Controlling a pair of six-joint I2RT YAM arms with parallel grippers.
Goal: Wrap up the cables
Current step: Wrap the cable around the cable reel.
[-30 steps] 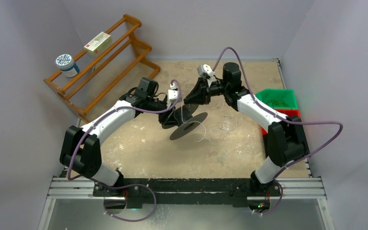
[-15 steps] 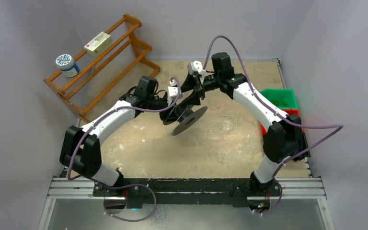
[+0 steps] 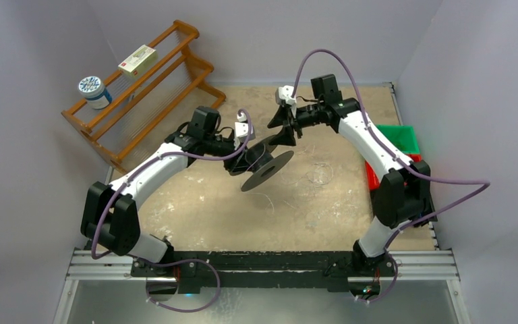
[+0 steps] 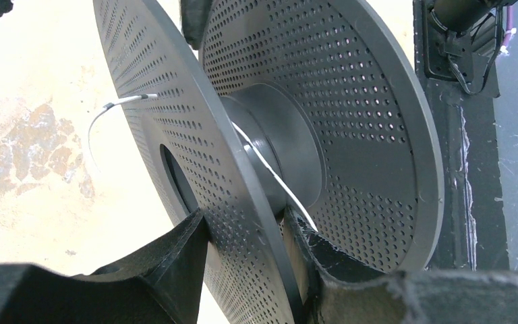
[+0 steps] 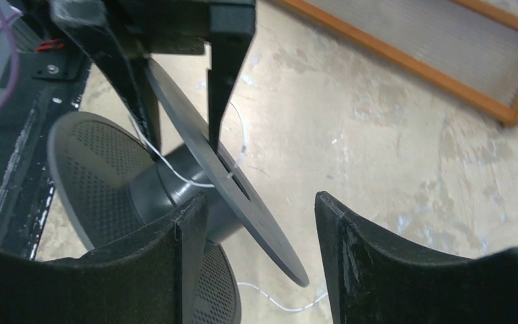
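A black perforated spool [image 3: 264, 166] is held off the table, tilted. My left gripper [image 3: 241, 162] is shut on one flange [image 4: 195, 169], one finger on each side of it [image 4: 246, 226]. A thin whitish cable [image 4: 270, 169] runs across the hub, and its end [image 4: 118, 104] pokes out through the flange. More loose cable [image 3: 320, 174] lies on the table to the right of the spool. My right gripper [image 3: 282, 129] is open and empty just beyond the spool; in its wrist view [image 5: 260, 250] the jaws straddle the flange rim [image 5: 243, 196] without touching it.
A wooden rack [image 3: 145, 94] stands at the back left with a white box [image 3: 137, 59] and a jar [image 3: 94, 91] on it. A green bin [image 3: 392, 138] and a red bin [image 3: 376, 177] sit at the right edge.
My right gripper swung left toward the spool, then drew back a little to the right. The spool tilted slightly in my left gripper. The loose cable on the table shifted.
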